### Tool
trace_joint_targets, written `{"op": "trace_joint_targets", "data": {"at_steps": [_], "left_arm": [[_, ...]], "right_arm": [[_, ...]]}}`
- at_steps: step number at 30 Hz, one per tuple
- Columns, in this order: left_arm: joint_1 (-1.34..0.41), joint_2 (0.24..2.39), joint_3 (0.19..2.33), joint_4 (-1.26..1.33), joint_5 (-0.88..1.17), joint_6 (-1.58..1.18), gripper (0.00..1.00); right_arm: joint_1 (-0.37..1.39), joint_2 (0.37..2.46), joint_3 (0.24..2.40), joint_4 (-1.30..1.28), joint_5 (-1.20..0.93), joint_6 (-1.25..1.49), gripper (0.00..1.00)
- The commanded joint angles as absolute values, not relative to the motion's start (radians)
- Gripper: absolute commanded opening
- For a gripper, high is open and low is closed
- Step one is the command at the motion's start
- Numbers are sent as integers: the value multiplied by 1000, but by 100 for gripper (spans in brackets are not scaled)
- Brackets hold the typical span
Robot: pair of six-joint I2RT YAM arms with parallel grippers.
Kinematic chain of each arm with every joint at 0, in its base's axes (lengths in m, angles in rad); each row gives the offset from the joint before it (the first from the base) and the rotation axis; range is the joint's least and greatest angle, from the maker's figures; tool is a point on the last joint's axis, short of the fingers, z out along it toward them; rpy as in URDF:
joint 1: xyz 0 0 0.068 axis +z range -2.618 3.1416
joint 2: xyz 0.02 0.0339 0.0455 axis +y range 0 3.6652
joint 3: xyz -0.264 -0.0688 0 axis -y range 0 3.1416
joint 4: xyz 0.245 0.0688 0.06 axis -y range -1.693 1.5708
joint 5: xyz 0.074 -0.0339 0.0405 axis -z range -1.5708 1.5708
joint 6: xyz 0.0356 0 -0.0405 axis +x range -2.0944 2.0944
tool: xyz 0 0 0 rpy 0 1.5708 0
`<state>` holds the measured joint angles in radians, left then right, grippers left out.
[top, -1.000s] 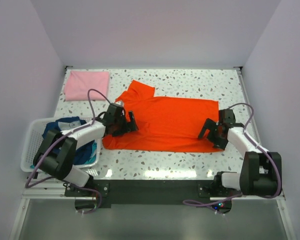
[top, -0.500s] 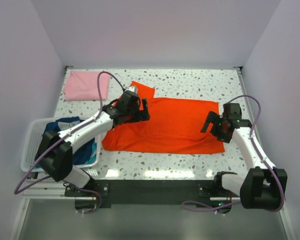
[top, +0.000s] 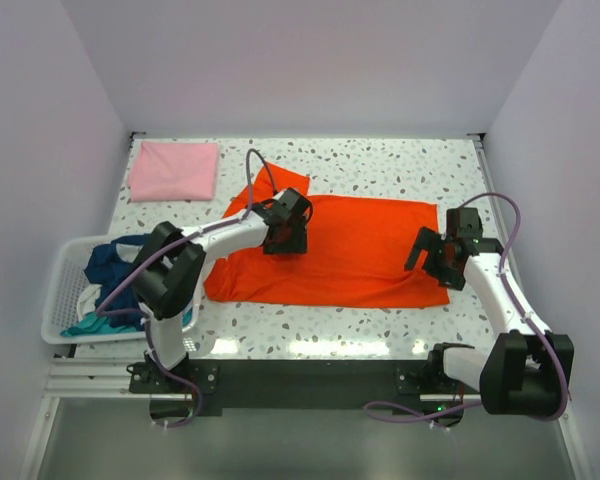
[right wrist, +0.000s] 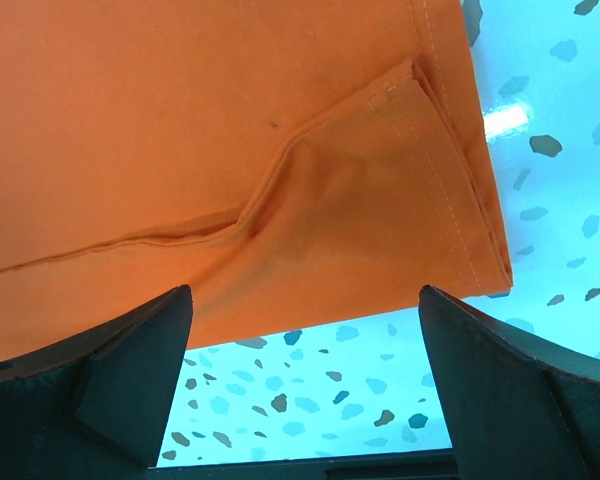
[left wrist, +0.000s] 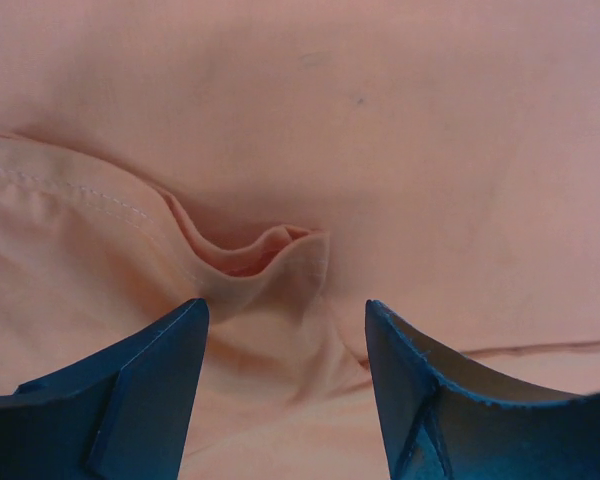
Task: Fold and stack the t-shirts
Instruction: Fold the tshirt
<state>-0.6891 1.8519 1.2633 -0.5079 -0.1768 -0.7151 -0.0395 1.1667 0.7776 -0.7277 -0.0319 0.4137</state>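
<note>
Over the last second my left gripper (top: 287, 232) has swung from the orange-red t-shirt's left edge in over the cloth. It now sits on the shirt's far-left part, just below the sleeve that sticks out toward the counter's far edge. The jaws have started to narrow, but in the left wrist view the left gripper (left wrist: 285, 400) still has its fingers apart. A small raised pucker of the orange-red t-shirt (left wrist: 380, 120) sits just ahead of the gap, not yet pinched.

My right gripper (top: 435, 255) has risen a little in that time. It hovers at the shirt's right edge near the near-right corner. In the right wrist view the right gripper (right wrist: 305, 400) is spread wide and holding nothing, with the stitched hem and a long crease of the orange-red t-shirt (right wrist: 180, 120) below it and the speckled counter (right wrist: 540, 200) beyond the hem.

The orange-red t-shirt (top: 360, 250) lies flat across the middle of the counter (top: 380, 155). The pale pink t-shirt (top: 173, 170) sits folded in the far-left corner. The white basket (top: 60, 290) stands at the near-left edge, holding a dark blue t-shirt (top: 115, 262) and a teal one (top: 95, 322).
</note>
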Motion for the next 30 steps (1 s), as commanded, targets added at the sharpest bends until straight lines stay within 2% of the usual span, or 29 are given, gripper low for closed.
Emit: {"op": "trace_joint_targets", "data": {"at_steps": [1, 3, 10, 16, 19, 20, 27, 30], "left_arm": [[-695, 1887, 1335, -538, -247, -718, 66], [-695, 1911, 1357, -554, -265, -724, 61], [-696, 1957, 1397, -561, -281, -730, 54], [-696, 1990, 1424, -564, -273, -715, 41], [-696, 2000, 1430, -565, -264, -707, 32], [-696, 2000, 1431, -563, -262, -706, 26], [-699, 1976, 1417, -519, -236, -677, 9], [-703, 1974, 1422, -514, -236, -670, 7]], "right_arm": [[-40, 1154, 802, -742, -5, 397, 99], [-40, 1155, 801, -742, -6, 397, 99], [-41, 1157, 801, -735, -9, 394, 99], [-40, 1158, 798, -735, -12, 396, 99], [-40, 1157, 799, -735, -12, 396, 99], [-41, 1157, 798, -735, -12, 396, 99], [-41, 1157, 796, -732, -17, 396, 99], [-40, 1158, 793, -732, -17, 396, 99]]}}
